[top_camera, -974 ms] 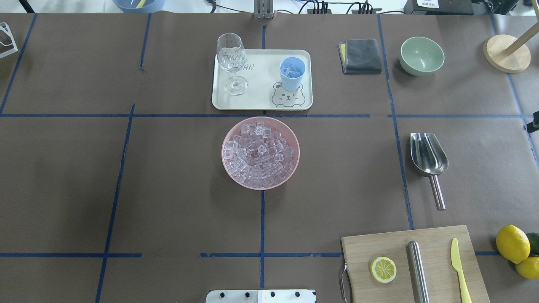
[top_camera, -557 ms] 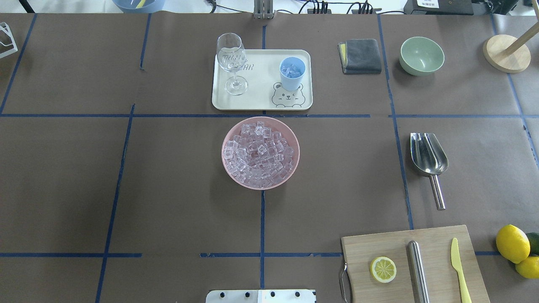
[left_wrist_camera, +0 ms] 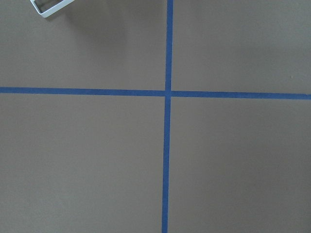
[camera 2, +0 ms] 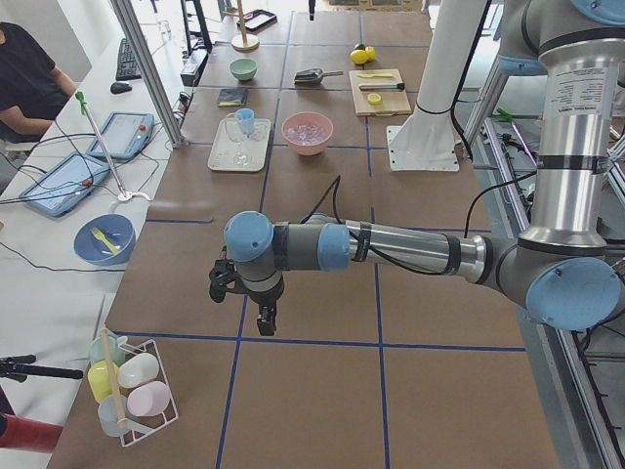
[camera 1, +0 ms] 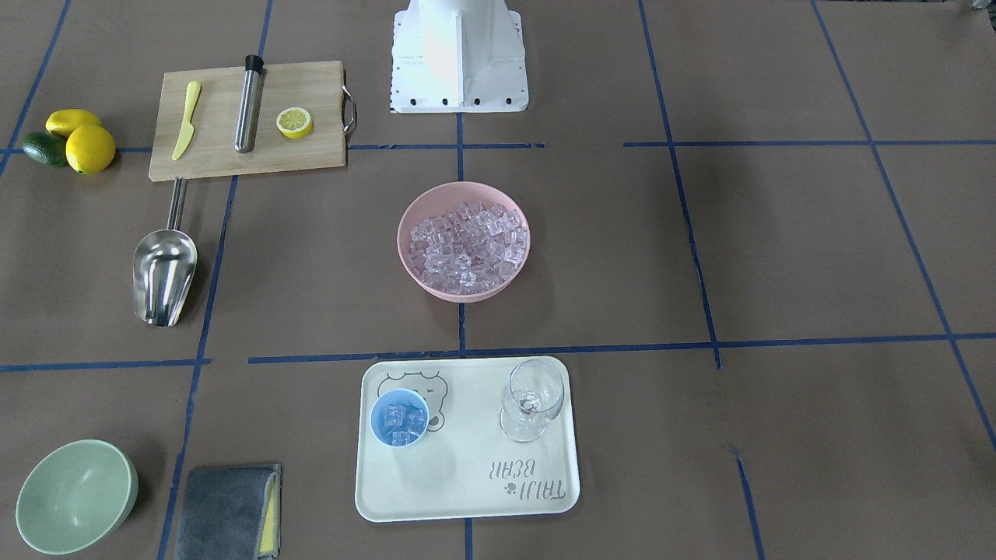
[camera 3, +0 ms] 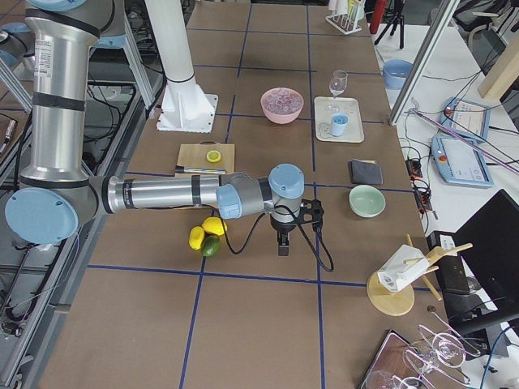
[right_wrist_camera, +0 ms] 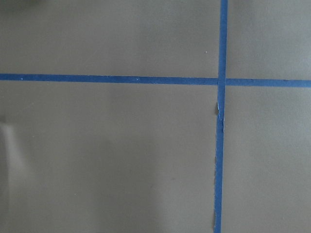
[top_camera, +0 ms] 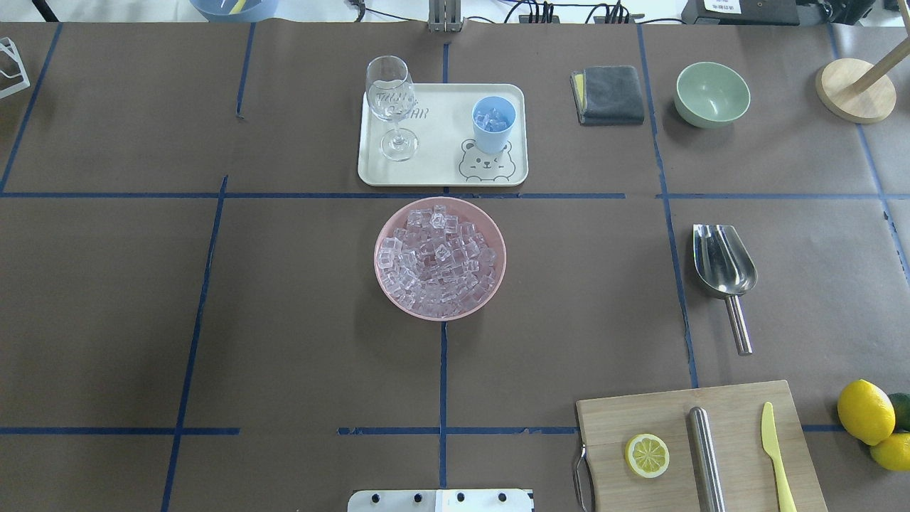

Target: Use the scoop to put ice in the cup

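- At the table's middle in the front-facing view, a pink bowl (camera 1: 405,257) is seen heaped with ice (camera 1: 467,245).
- At the bowl's 7 o'clock the light-blue cup (camera 1: 375,416) is stood upright on a cream tray (camera 1: 467,482), with a few cubes inside it. A stemmed glass (camera 1: 533,397) is set on the same tray at the cup's 3 o'clock.
- The scoop (camera 1: 163,272) is laid flat on the brown paper at the bowl's 9 o'clock, well apart from it. Its handle is pointed to 12 o'clock, toward a wooden cutting board (camera 1: 311,152).
- In the overhead view the cup is found at the bowl's 1 o'clock. The scoop is found at the bowl's 3 o'clock, with its handle pointed to 6 o'clock.
- In the exterior left view the left gripper (camera 2: 266,320) is held pointing down over bare paper, with the tray and bowl far off at its 12 o'clock. Whether its fingers are spread or pressed together cannot be told.
- In the exterior right view the right gripper (camera 3: 282,243) is held pointing down above the table, with two lemons (camera 3: 213,226) and a lime (camera 3: 210,245) at its 9 o'clock. The state of its fingers cannot be told either.
- In the left wrist view only brown paper is shown, marked by a blue tape crossing (left_wrist_camera: 167,93). A corner of a white wire rack (left_wrist_camera: 48,7) is seen at 11 o'clock.
- In the right wrist view brown paper is shown with a second tape junction (right_wrist_camera: 222,81) toward 2 o'clock.
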Controlling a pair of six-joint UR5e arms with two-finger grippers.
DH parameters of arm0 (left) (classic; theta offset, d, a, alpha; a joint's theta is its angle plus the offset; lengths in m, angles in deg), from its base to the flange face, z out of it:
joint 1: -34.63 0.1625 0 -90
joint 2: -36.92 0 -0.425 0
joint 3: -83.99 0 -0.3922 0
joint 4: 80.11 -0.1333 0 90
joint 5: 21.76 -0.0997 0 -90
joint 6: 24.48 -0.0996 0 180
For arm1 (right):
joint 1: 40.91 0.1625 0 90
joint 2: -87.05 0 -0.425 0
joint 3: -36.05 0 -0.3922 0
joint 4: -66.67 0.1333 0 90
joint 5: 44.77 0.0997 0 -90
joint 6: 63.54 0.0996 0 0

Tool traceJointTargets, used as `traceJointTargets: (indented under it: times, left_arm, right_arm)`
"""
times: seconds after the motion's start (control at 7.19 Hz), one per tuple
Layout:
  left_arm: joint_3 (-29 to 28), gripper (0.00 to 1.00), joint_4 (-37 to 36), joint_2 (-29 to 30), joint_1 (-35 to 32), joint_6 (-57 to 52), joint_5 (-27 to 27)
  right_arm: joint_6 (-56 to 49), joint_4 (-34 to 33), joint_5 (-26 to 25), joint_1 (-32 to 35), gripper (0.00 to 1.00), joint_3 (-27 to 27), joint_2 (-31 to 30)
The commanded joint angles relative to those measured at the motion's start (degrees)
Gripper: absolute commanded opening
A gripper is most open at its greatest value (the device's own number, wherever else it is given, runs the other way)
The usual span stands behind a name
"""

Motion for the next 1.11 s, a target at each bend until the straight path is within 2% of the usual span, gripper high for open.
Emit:
traceJointTargets:
  times: [0.0,0.28,0.56,0.7,0.97]
  left_arm:
    - [0.9,1.0,0.5,-1.1,0.1,0.0,0.1]
    - [1.9,1.0,0.5,-2.2,0.0,-0.1,0.0]
    - [2.7,1.0,0.4,-3.1,-0.1,-0.1,0.1]
    - [2.0,1.0,0.5,-3.1,0.1,0.0,0.1]
    - [4.6,1.0,0.2,-3.8,-0.6,0.6,-0.2]
  right_arm:
    - [-3.7,-0.4,-0.3,0.1,1.0,0.3,-0.7]
    - [-10.3,-6.3,-0.1,1.2,1.0,1.8,-0.2]
    - [-14.2,-15.1,0.2,2.9,1.0,6.6,0.0]
    - [-15.2,-15.3,-0.2,2.8,1.0,6.1,0.2]
    - [-15.1,-14.7,-0.3,2.8,1.0,5.7,0.1]
